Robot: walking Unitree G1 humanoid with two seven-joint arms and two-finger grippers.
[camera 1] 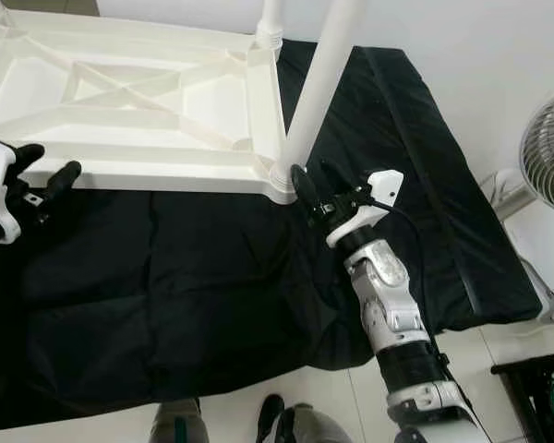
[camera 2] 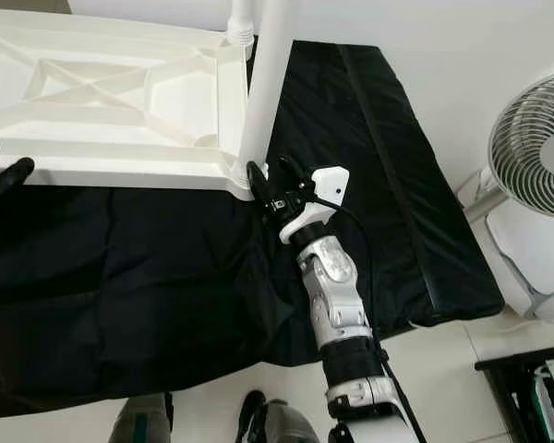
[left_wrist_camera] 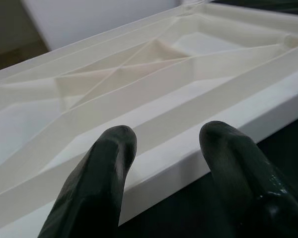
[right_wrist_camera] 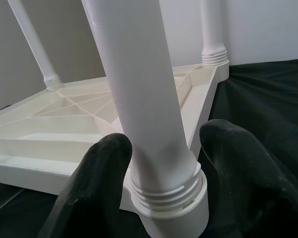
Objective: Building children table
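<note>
A white plastic table top lies upside down on a black cloth. A white leg stands upright in the socket at its near right corner. My right gripper is open at that leg's base, one finger on each side of the leg, just above the threaded collar. Two more legs stand in the far corners. My left gripper is open at the table top's near left edge, with nothing between its fingers.
A white standing fan is on the floor to the right of the cloth-covered surface. A black rack sits at the lower right. A person's feet are on the pale tiles by the cloth's front edge.
</note>
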